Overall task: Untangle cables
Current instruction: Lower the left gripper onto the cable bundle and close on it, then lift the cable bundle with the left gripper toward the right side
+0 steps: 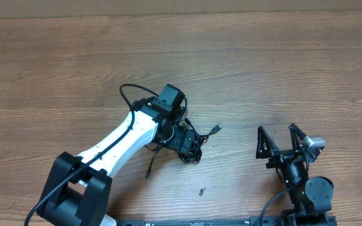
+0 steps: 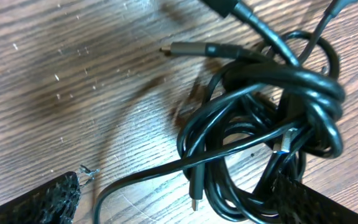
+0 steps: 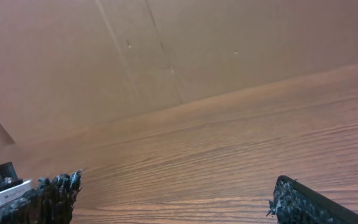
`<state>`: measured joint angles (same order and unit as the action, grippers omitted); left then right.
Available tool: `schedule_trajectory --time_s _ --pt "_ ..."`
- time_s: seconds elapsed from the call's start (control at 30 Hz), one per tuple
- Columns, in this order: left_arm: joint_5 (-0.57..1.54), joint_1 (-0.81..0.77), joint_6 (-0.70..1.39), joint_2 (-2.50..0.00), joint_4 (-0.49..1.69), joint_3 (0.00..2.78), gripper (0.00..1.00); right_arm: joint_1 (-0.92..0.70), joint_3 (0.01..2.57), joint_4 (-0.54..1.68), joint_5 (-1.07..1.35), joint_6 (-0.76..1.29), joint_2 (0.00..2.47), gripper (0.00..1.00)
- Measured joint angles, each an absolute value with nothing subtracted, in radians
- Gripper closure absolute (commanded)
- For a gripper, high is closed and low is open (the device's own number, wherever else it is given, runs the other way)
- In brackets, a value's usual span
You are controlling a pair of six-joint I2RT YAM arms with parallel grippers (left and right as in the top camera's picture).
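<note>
1. The cables [image 2: 260, 124] lie in one black knot on the wooden table [image 1: 263, 63], below the left gripper [image 2: 185, 205].
2. One slim plug [image 2: 179, 48] points left. The number of cords in the knot is probably several.
3. The left gripper's jaws are spread wide and grip nothing.
4. The right gripper [image 1: 280, 141] is also wide open and empty, well apart from the knot.

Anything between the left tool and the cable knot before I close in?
Nothing visible. The open left tool hangs directly over the cable knot lying on the wooden table, with no other object between them.
</note>
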<state>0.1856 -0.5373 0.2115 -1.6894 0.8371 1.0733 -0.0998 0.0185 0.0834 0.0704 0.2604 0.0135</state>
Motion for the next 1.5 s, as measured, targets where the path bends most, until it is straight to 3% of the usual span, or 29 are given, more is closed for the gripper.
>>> schedule_trajectory --time_s 0.73,0.8,0.9,0.97,1.0,1.07,1.13,1.5 --pt "0.187 -0.551 0.212 -1.760 0.817 1.033 0.00 -0.100 0.019 0.084 0.070 0.260 0.014 0.00" --pt "0.189 -0.562 0.212 -1.771 0.807 1.033 0.03 -0.100 0.019 0.083 0.070 0.260 0.014 0.00" --pt "0.194 -0.576 0.212 -1.777 0.789 1.033 0.15 -0.100 0.019 0.083 0.070 0.261 0.014 0.00" --pt "0.198 -0.581 0.215 -1.782 0.783 1.033 0.33 -0.100 0.019 0.084 0.070 0.261 0.014 0.00" --pt "0.198 -0.583 0.217 -1.785 0.780 1.033 0.43 -0.100 0.019 0.083 0.071 0.260 0.014 0.00" --pt "0.199 -0.583 0.228 -1.787 0.778 1.033 0.75 -0.100 0.019 0.083 0.070 0.261 0.014 0.00" --pt "0.202 -0.583 0.231 -1.787 0.777 1.033 0.96 -0.100 0.019 0.083 0.071 0.260 0.014 0.00" --pt "0.197 -0.583 0.233 -1.790 0.818 1.057 0.96 -0.100 0.019 0.083 0.071 0.261 0.014 0.00"
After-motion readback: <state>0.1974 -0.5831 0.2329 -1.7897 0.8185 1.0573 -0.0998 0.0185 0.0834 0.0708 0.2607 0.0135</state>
